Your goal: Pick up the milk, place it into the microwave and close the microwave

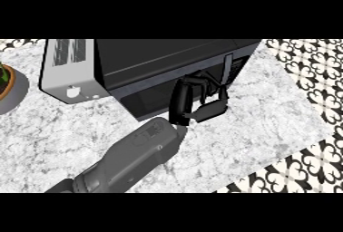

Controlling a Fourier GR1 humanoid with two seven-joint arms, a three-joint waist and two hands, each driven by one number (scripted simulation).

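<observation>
Grey forearm [134, 156] slanting up from lower left, left robot hand [201, 106] at the front of the black microwave [167, 59], fingers curled together, nothing visibly held

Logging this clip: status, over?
Left hand at microwave front, right hand out of view. Milk not visible. Nothing between hand and microwave.

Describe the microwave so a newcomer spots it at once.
On the grey marbled counter, look along the far edge. The microwave is the big box there, black, with a separate silver appliance on its left, unlike the round pot at the left edge.
</observation>
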